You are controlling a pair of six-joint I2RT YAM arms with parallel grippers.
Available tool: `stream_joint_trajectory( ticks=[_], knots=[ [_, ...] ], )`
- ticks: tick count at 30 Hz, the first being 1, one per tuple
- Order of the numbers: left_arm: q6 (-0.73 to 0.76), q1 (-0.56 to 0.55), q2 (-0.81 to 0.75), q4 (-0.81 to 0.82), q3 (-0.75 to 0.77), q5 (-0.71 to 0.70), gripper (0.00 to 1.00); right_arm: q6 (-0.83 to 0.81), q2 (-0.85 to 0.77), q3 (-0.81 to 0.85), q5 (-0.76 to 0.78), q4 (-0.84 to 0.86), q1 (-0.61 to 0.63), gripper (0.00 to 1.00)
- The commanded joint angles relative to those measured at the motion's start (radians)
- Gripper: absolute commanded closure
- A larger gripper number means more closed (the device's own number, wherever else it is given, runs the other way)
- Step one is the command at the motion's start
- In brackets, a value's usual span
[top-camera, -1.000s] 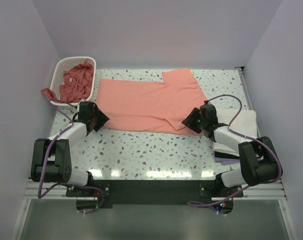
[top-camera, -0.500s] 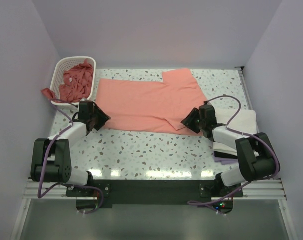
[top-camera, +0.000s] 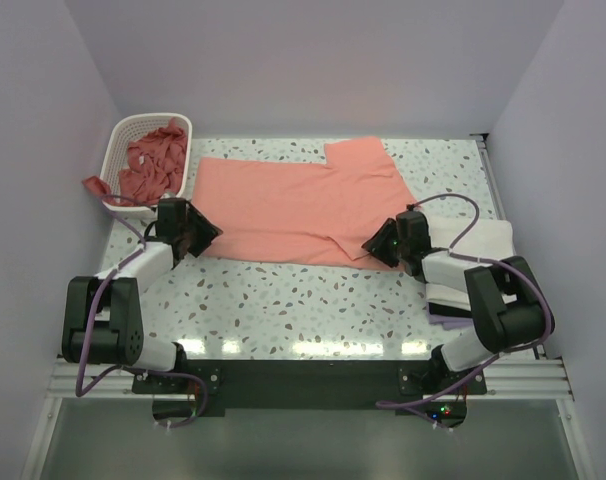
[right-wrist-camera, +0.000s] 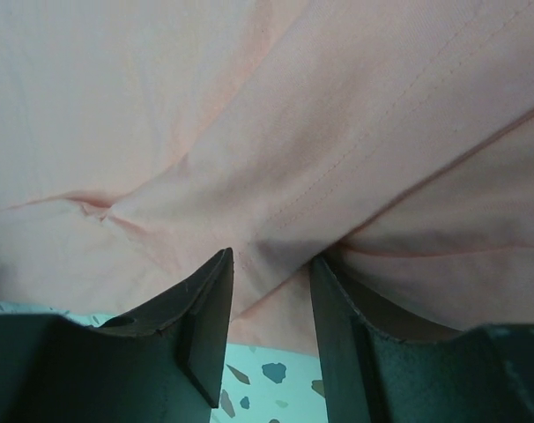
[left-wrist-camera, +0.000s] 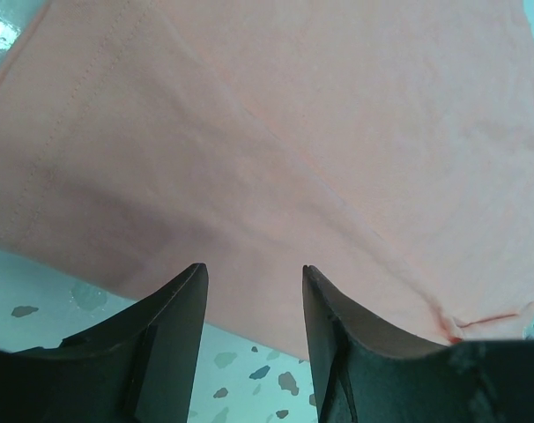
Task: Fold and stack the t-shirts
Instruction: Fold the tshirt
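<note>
The two arms are bolted along the near edge of the speckled worktop (top-camera: 303, 300), and both reach forward and inward over a bare strip of it. The left arm (top-camera: 133, 268) comes up from the near left corner. Its left fingers (left-wrist-camera: 174, 326) sit low at the near left corner of the spread t-shirt (top-camera: 303, 205). Seen from the wrist they are spread apart, tips just over the shirt's near hem, with salmon cloth and a sliver of worktop showing in the gap and nothing pinched. The right arm (top-camera: 463, 272) bends in from the near right corner, and the right fingers (right-wrist-camera: 205, 317) are at the shirt's near right part, where the cloth lies doubled over itself. They too stand apart, a little closer together, and a stitched fold of the cloth runs down into the gap between them; I cannot tell whether either finger touches it. The spread t-shirt lies flat across the middle of the worktop, reaching from close to the left edge toward the right, with one squared flap of it sticking out toward the far edge. By the right edge, partly under the right arm, lies a white t-shirt (top-camera: 493, 243), folded flat and near the pink one. In the far left corner stands a white lattice basket (top-camera: 116, 148) with crumpled t-shirts (top-camera: 153, 160) of the same salmon colour heaped in it, one of them spilling over its near left rim.
</note>
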Motion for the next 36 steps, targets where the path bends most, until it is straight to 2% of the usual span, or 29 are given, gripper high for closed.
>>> stream_joint_trajectory(
  ticks=[1, 2, 8, 9, 15, 23, 36],
  knots=[
    [-0.023, -0.002, 0.005, 0.049, 0.038, 0.014, 0.48, 0.012, 0.028, 0.019, 0.027, 0.039, 0.002, 0.59],
    [-0.023, -0.002, 0.010, 0.049, 0.043, 0.014, 0.48, 0.015, 0.029, 0.030, 0.024, 0.034, 0.002, 0.65],
    [-0.018, -0.002, 0.016, 0.043, 0.067, 0.014, 0.48, 0.007, 0.014, 0.059, 0.039, -0.011, 0.002, 0.75],
    [-0.018, -0.002, 0.019, 0.043, 0.069, 0.014, 0.48, -0.002, 0.016, 0.064, 0.040, -0.020, 0.002, 0.81],
    [-0.020, -0.002, 0.024, 0.036, 0.080, 0.017, 0.49, -0.026, 0.002, 0.099, 0.045, -0.090, 0.002, 0.90],
    [-0.021, -0.002, 0.036, 0.034, 0.081, 0.022, 0.49, -0.074, 0.020, 0.185, 0.053, -0.149, 0.002, 0.94],
    [-0.003, -0.002, 0.067, -0.001, 0.120, 0.020, 0.49, -0.120, 0.293, 0.507, 0.021, -0.258, 0.001, 0.94]
  ],
)
